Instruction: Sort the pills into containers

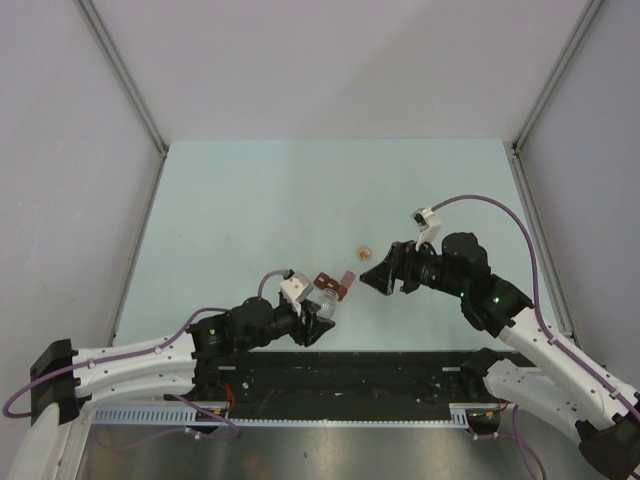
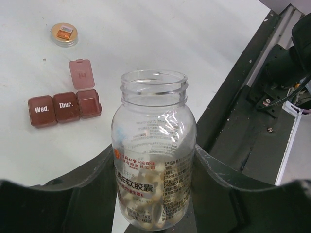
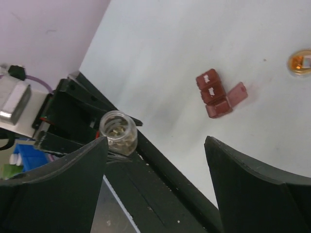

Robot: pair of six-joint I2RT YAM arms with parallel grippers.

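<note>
My left gripper (image 2: 154, 156) is shut on a clear round bottle (image 2: 154, 145) that stands uncapped and upright, with pale pills (image 2: 146, 194) heaped in its lower half. In the top view this gripper (image 1: 322, 312) and the bottle (image 1: 326, 298) are near the table's front edge. The containers are a dark red pill box (image 2: 64, 108) just beyond the bottle; two lids read "Wed." and "Thur.", and the third lid (image 2: 81, 74) is flipped open. My right gripper (image 3: 156, 143) is open and empty, hovering right of the pill box (image 1: 333, 283), with the box (image 3: 216, 94) ahead of it.
A cream and orange bottle cap (image 1: 366, 252) lies on the table beyond the box, also seen as the cap (image 2: 64, 34) in the left wrist view. The black base rail (image 3: 160, 194) runs along the table's near edge.
</note>
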